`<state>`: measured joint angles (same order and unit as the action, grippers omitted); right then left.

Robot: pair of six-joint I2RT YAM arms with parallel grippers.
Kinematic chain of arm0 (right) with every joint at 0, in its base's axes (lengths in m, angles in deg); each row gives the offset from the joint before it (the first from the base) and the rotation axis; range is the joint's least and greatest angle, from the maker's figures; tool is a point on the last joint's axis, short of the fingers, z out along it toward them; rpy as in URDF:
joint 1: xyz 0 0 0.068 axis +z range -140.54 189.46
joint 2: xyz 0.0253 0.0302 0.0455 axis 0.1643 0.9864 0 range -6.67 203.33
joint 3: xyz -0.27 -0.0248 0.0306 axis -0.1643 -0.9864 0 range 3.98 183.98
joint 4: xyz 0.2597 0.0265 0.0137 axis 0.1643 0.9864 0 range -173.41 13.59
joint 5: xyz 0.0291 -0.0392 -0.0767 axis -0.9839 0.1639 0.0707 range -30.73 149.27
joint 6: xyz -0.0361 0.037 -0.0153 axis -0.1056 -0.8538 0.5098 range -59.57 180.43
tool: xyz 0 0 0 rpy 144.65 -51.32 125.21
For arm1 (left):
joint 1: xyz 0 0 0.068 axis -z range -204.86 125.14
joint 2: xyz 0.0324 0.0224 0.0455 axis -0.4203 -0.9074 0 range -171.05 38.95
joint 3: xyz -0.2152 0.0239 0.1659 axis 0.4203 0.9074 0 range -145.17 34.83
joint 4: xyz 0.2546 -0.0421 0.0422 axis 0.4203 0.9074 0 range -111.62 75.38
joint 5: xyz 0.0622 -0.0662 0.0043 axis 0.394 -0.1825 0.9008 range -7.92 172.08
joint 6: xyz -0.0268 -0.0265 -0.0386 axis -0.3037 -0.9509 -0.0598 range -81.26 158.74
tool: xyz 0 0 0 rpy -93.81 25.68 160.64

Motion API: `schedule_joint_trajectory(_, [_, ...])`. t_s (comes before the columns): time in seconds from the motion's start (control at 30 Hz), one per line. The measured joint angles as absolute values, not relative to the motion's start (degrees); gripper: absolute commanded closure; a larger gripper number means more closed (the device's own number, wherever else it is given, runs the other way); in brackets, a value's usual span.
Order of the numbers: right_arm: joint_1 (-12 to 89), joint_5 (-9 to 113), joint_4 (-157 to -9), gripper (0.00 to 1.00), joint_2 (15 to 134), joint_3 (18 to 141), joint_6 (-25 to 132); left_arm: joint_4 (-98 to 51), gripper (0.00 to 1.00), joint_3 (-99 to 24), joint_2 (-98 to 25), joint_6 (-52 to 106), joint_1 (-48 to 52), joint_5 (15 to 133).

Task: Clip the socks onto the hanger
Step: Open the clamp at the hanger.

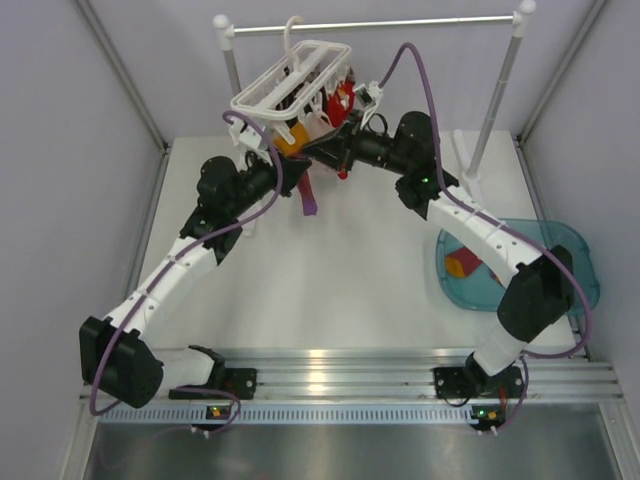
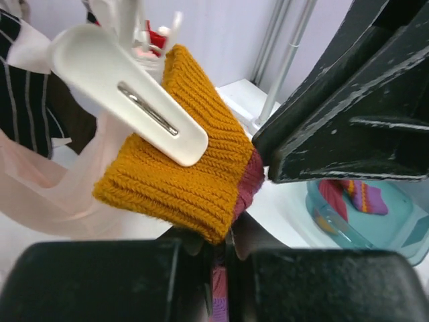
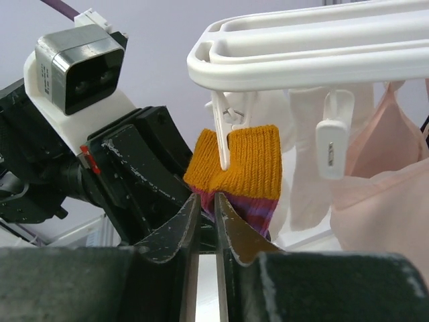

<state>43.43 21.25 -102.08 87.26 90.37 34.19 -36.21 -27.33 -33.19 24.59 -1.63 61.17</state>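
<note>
The white slatted hanger (image 1: 290, 82) hangs from the rail at the back; it also shows in the right wrist view (image 3: 301, 54). An orange-yellow sock (image 2: 181, 161) with a magenta and purple lower part hangs under it, and a white clip (image 2: 127, 100) sits over its cuff. It also shows in the right wrist view (image 3: 244, 161). My left gripper (image 2: 224, 245) is shut on the sock's lower part, just below the cuff. My right gripper (image 3: 206, 201) is open to a thin gap, tips at the sock's magenta band, which shows between them. A red sock (image 1: 342, 100) hangs on the hanger.
Pale pink fabric (image 3: 382, 201), a white sock (image 3: 301, 154) and a dark striped sock (image 2: 20, 87) hang from the hanger. A free clip (image 3: 332, 141) dangles beside them. A teal tray (image 1: 575, 250) at the right holds more socks (image 1: 465, 265). The silver rail (image 1: 400, 24) stands on white posts.
</note>
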Motion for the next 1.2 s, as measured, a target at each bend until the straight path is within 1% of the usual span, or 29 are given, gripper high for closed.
schedule_joint_trajectory(0.1, [42.6, 21.27, -102.74, 0.65, 87.26, 90.78, 33.47, -35.27, 1.0, -27.33, -32.84, 25.16, -1.96, 62.22])
schedule_joint_trajectory(0.13, [42.14, 21.27, -102.76, 0.49, 87.26, 91.13, 33.12, -34.85, 1.0, -27.33, -32.76, 25.18, -2.14, 62.4])
schedule_joint_trajectory(0.17, [41.66, 21.33, -103.0, 0.48, 87.26, 91.46, 33.16, -34.55, 1.0, -27.35, -32.67, 25.14, -2.38, 62.46])
schedule_joint_trajectory(0.3, [38.56, 22.84, -103.61, 0.47, 87.24, 92.25, 35.79, -33.67, 1.0, -27.35, -32.43, 24.52, -3.91, 62.0])
schedule_joint_trajectory(0.43, [36.92, 25.03, -103.57, 0.4, 87.29, 92.16, 41.03, -33.61, 1.0, -27.35, -31.6, 22.45, -5.74, 60.43])
schedule_joint_trajectory(0.6, [37.62, 26.3, -108.01, 0.39, 89.41, 92.14, 46.12, -34.24, 1.0, -27.35, -31.29, 19.19, -7.42, 56.93])
schedule_joint_trajectory(0.67, [37.99, 26.27, -110.0, 0.35, 91.42, 92.14, 47.2, -34.61, 1.0, -27.35, -31.29, 18.1, -7.75, 55.58])
schedule_joint_trajectory(0.7, [38.19, 26.27, -110.8, 0.32, 92.38, 92.14, 47.48, -34.81, 1.0, -27.35, -31.29, 17.57, -7.95, 54.83])
schedule_joint_trajectory(0.83, [39.52, 25.71, -113.52, 0.28, 96.9, 92.16, 48.35, -35.05, 1.0, -27.41, -31.29, 16.0, -8.56, 52.6])
schedule_joint_trajectory(1.07, [42.01, 25.07, -115.61, 0.28, 104.09, 96.82, 48.2, -35.25, 1.0, -27.85, -31.29, 14.73, -9.96, 49.89])
schedule_joint_trajectory(1.2, [42.23, 25.05, -117.32, 0.29, 104.95, 98.28, 47.83, -35.33, 1.0, -27.89, -31.29, 14.38, -10.66, 48.85])
